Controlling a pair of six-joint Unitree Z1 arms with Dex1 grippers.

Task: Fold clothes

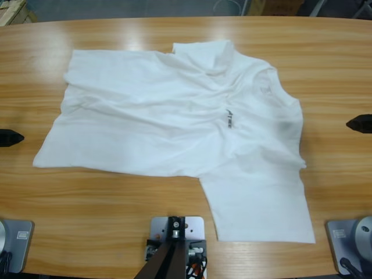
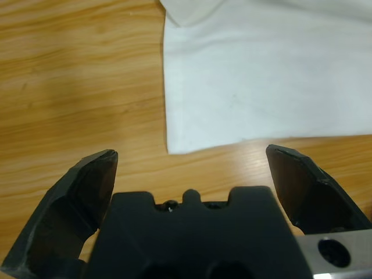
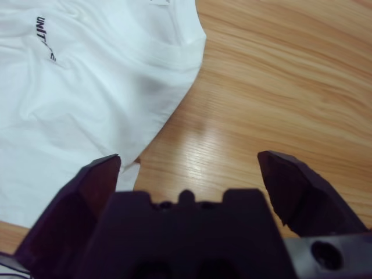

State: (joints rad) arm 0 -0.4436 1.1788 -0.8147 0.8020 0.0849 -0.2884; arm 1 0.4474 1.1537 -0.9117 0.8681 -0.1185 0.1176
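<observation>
Left gripper [image 2: 189, 160]: jaws spread wide, nothing between them, parked at the table's [image 1: 116, 192] left edge. It looks at a square hem corner of the T-shirt [image 1: 174, 116], apart from the cloth, bare wood between.

T-shirt lies around the table's middle, nearer the far edge, skewed and only partly flat. Hem end points at the left edge, collar end at the right edge. One sleeve reaches toward the near edge, the other is bunched at the far edge. Small dark logo [image 1: 230, 118] is face up on the chest.

Right gripper [image 3: 189, 160]: jaws also wide, holding nothing, at the table's right edge. In its wrist view the shoulder edge by the sleeve sits just ahead of one jaw; cannot tell if it touches.

Risks, as judgement:
- Fabric is thin, soft, wrinkled cotton, so a pinch may catch only the top layer, or both layers where one is wanted.
- Bunched ridges across the body would get locked into the fold if not pulled flat first.
- Table is smooth, glossy wood grain, so the cloth would slide rather than crease when dragged.
- Shirt sits askew, so uneven lifts by the two arms would give a crooked fold.
</observation>
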